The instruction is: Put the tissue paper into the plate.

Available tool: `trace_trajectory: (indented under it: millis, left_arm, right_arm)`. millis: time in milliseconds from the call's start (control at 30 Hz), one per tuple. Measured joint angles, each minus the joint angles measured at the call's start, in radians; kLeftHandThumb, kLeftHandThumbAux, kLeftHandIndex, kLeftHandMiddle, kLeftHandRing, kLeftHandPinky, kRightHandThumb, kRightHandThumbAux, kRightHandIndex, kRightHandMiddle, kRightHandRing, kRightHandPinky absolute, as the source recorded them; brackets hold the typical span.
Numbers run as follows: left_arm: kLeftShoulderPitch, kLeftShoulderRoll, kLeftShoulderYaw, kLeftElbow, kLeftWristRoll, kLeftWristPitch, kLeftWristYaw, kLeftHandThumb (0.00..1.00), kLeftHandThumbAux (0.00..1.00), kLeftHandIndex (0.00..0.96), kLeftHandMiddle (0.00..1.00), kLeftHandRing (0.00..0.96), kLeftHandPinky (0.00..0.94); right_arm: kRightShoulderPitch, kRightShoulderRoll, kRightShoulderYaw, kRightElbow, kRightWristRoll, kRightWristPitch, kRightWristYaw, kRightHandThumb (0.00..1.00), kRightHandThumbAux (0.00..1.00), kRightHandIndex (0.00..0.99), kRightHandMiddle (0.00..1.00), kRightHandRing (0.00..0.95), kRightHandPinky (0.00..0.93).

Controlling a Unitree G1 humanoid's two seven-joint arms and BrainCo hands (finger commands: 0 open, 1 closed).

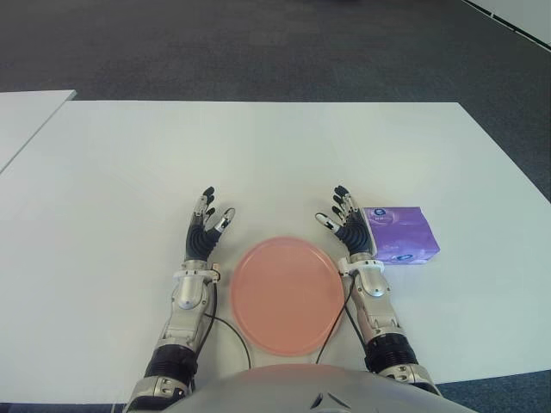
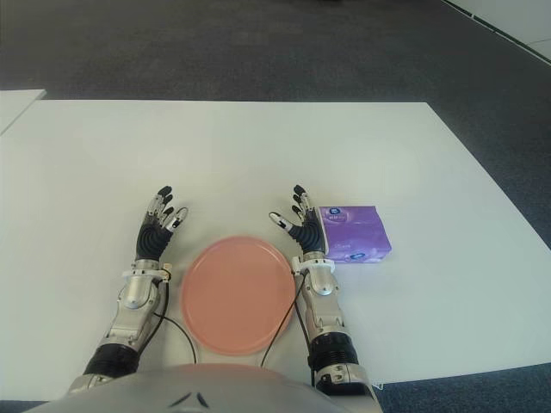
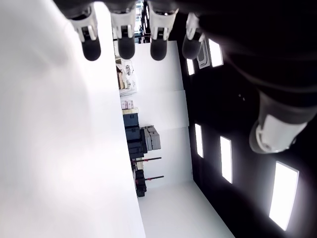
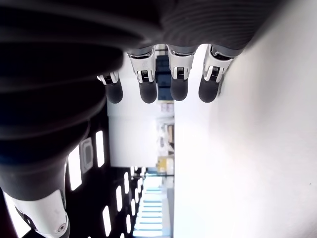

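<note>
1. Though both hands are up at the table, nothing of the task is done yet: the purple plastic-wrapped pack of tissue paper (image 1: 400, 234) lies on the white table (image 1: 258, 146), right of centre in the head views, outside the plate.
2. Round, flat, salmon-pink plate (image 1: 287, 295): lower centre of the frame, between the two forearms, nothing in it.
3. Right hand (image 1: 348, 226): black-fingered, just left of the pack in the frame and just beside it; whether it touches the wrapper cannot be told. Fingers extended and apart, thumb out toward the plate side, nothing held. Its wrist view shows four straight fingertips (image 4: 179, 89) with only room background past them.
4. Left hand (image 1: 205, 226): left of the plate, at the frame's left-centre, well apart from the pack. Fingers likewise straight and spread, holding nothing; its wrist view agrees.
5. Remaining, by my reckoning: close the right hand on the pack, lift it, carry it leftward over the plate rim, set it down and let go. Progress: start only, with the whole transfer outstanding.
</note>
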Motion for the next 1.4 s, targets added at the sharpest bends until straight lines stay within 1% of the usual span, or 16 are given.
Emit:
trace_trajectory:
  millis: [367,700,933,1067,1200,1333,1400]
  left_arm:
    - [0.001,-0.014,0.003,-0.009,-0.013,0.017,-0.003,0.001,0.491,0.000,0.000,0.000,0.000]
    - [0.000,-0.033,-0.001,-0.008,-0.004,0.012,-0.001,0.000,0.490,0.000,0.000,0.000,0.000]
    - [-0.003,-0.039,-0.009,0.002,0.007,0.001,0.006,0.007,0.512,0.000,0.000,0.000,0.000]
    - [-0.009,-0.042,-0.014,0.023,0.015,-0.013,0.016,0.011,0.526,0.000,0.000,0.000,0.000]
    - [-0.024,-0.044,-0.016,0.045,0.024,-0.025,0.031,0.013,0.539,0.000,0.000,0.000,0.000]
    - [-0.049,-0.047,-0.017,0.084,0.030,-0.042,0.051,0.012,0.549,0.000,0.000,0.000,0.000]
    - [-0.063,-0.048,-0.017,0.103,0.032,-0.047,0.061,0.009,0.550,0.000,0.000,0.000,0.000]
  right_arm:
    - [0.000,-0.007,0.000,0.000,0.000,0.000,0.000,0.000,0.695,0.012,0.002,0.000,0.000]
    - [0.001,-0.010,-0.003,-0.001,0.003,0.000,0.000,0.000,0.703,0.018,0.008,0.000,0.000]
    - [0.016,-0.009,0.001,-0.020,0.000,-0.001,-0.002,0.000,0.716,0.022,0.006,0.000,0.000]
    - [0.030,-0.011,0.007,-0.072,-0.007,0.007,-0.002,0.000,0.738,0.020,0.006,0.000,0.012]
    - [0.050,-0.015,0.021,-0.190,-0.011,0.073,0.003,0.000,0.757,0.019,0.004,0.000,0.018]
    - [0.041,-0.027,0.023,-0.277,-0.005,0.075,0.025,0.000,0.766,0.019,0.001,0.000,0.017]
    - [0.031,-0.032,0.023,-0.292,-0.003,0.070,0.035,0.000,0.770,0.020,0.003,0.000,0.018]
